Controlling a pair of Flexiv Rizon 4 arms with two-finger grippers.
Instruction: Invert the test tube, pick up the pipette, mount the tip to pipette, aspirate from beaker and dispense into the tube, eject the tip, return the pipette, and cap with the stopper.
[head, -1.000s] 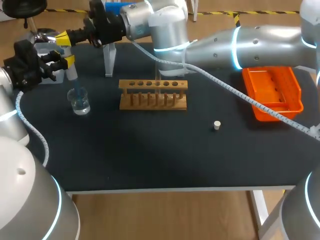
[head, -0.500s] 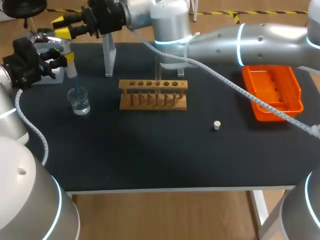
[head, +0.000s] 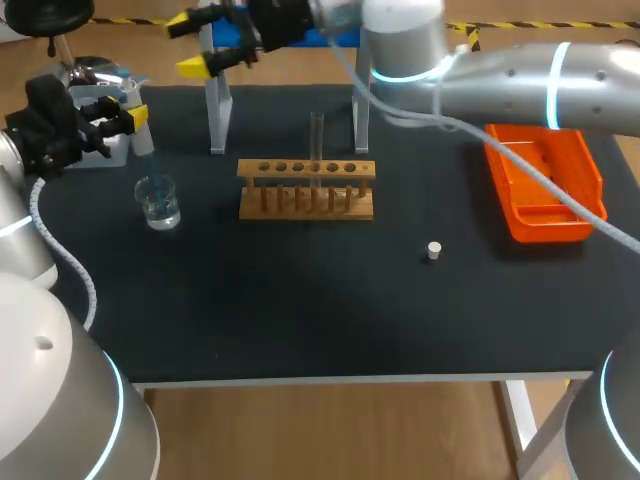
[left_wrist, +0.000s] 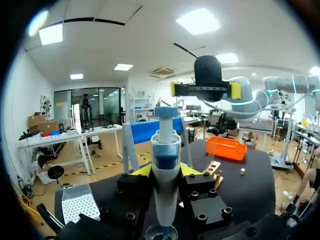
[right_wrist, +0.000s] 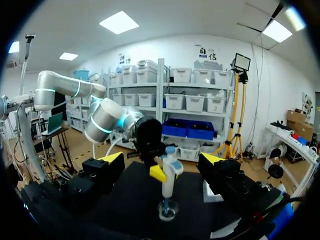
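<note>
My left gripper (head: 128, 118) (left_wrist: 165, 172) is shut on the blue-and-white pipette (head: 140, 135) (left_wrist: 166, 150), holding it upright with its tip down in the glass beaker (head: 158, 203) (left_wrist: 162, 232) (right_wrist: 168, 210) at the table's left. My right gripper (head: 200, 45) (right_wrist: 162, 160) hangs open above the far edge, apart from the pipette (right_wrist: 170, 175), with nothing between its fingers. It also shows beyond the pipette as the right gripper (left_wrist: 205, 90). A clear test tube (head: 317, 140) stands upright in the wooden rack (head: 306, 188). The small white stopper (head: 433, 250) lies right of the rack.
An orange tray (head: 545, 185) sits at the right. A pipette stand (head: 218, 110) rises behind the rack. A tip box (left_wrist: 79, 205) lies behind the beaker at the far left corner.
My right gripper, shut beside the pipette's top a second ago, has opened and drawn back up and to the right. The left arm, pipette and beaker have stayed put.
</note>
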